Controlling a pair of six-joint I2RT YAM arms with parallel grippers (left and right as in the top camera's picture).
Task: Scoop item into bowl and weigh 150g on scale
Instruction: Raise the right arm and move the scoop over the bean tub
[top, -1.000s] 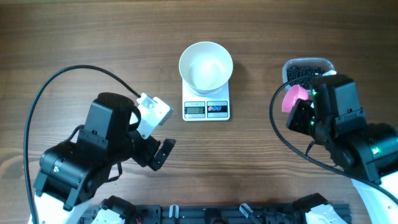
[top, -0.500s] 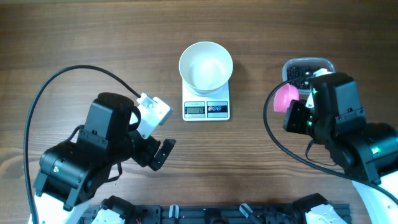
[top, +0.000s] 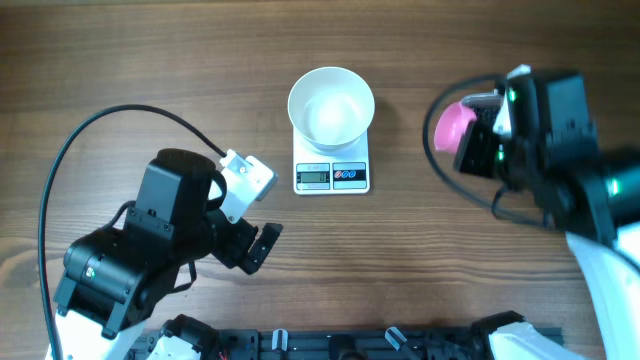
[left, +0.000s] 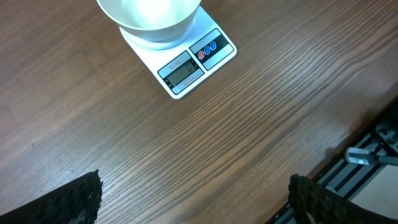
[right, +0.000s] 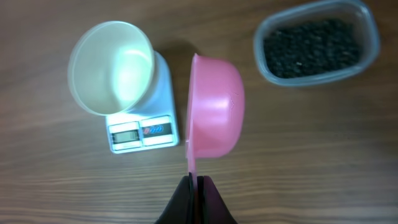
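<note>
Right of the bowl (top: 331, 105) on its scale (top: 331, 176), the right gripper (right: 194, 186) clamps a pink scoop (right: 217, 115); its wrist view shows the tub (right: 311, 78) of black beads (right: 311, 46); the left gripper (left: 193, 196) gapes wide

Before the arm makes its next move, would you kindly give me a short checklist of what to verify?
1. Right claw shut on the pink scoop, at its flat tab: ok.
2. Bowl sits squarely on the scale and is empty: ok.
3. Scale display zeroed: ok.
4. Beans available in the clear tub: ok.
5. Scoop loaded: cannot tell, its hollow faces away from the wrist camera.
6. Left claw open and apart from the scale: ok.
</note>
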